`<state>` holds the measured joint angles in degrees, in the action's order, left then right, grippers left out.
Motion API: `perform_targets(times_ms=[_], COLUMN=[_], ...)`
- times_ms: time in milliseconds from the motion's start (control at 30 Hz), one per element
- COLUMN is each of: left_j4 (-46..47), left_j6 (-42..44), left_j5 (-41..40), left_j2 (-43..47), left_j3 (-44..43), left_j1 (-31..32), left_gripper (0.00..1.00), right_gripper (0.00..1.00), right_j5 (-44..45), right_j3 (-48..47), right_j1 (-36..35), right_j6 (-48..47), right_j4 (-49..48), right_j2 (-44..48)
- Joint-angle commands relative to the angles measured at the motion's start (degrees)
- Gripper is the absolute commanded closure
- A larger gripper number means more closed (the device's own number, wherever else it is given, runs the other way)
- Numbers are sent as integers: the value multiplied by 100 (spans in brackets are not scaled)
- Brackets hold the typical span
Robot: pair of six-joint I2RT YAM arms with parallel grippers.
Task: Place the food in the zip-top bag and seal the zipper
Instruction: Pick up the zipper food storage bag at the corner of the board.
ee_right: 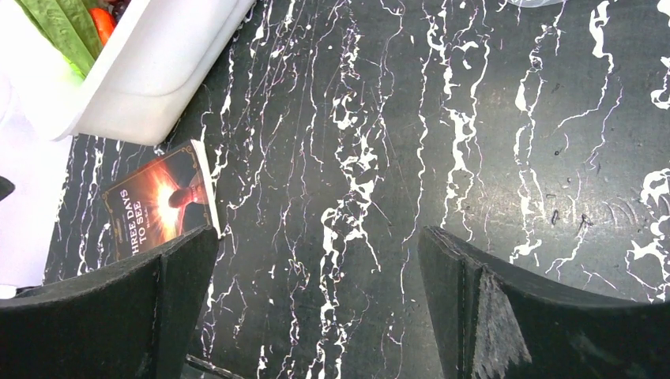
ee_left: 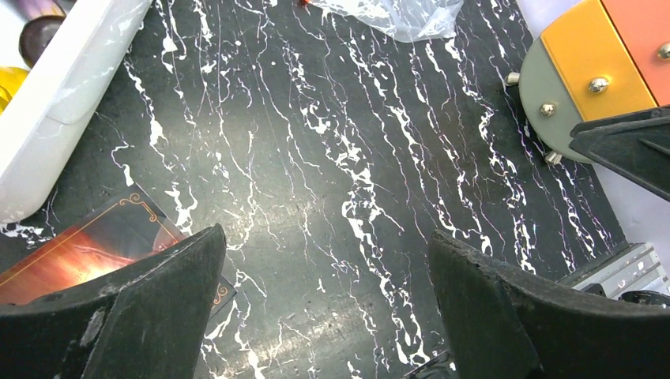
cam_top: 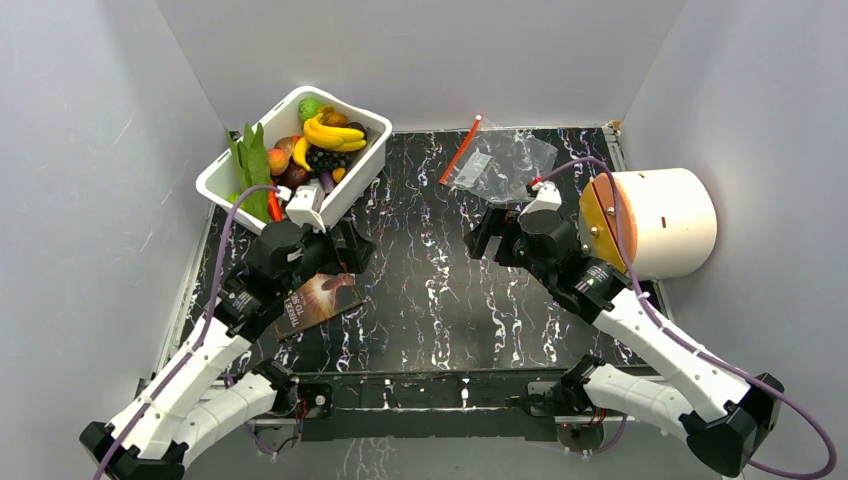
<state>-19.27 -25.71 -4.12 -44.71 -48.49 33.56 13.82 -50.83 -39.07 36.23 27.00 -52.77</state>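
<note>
On the dark marbled table, a booklet lies flat beside the white tub. The part of its cover title that shows reads "HREE DAYS TO SEE". The left arm reaches forward, and the left gripper is spread wide over bare table near the tub's corner, grasping nothing. The right gripper is likewise spread and empty, hovering short of the zip-top bag. The bag lies flat near the back wall, with its zipper along its left edge. The food sits in the tub.
</note>
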Motion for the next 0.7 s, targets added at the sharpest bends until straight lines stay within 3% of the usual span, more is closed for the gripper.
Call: perform_targets(times_ms=[0,167,400,533,667], left_j4=[225,5,-298,-370,-338], left_j6=[292,334,365,187,287], left_j5=[52,-43,10,-210,-421], left_j2=[233,94,-122,-208,-349], left_j3=[41,18,-3,127,278], left_j1=[22,28,26,23,27], left_gripper=[2,2,2,2,2], right_gripper=[2,2,3,10,27], right_j5=[205,494,1584,2251,2694], right_j3=[-142,-202,-992,-1114,-1406], right_j1=[-35,-34,-34,18,134], right_j6=[-60,-285,-649,-1512,-2381], right_j4=[-138,-213,41,-396,-985], right_j2=[-75,-289,-1448,-2052,-2725])
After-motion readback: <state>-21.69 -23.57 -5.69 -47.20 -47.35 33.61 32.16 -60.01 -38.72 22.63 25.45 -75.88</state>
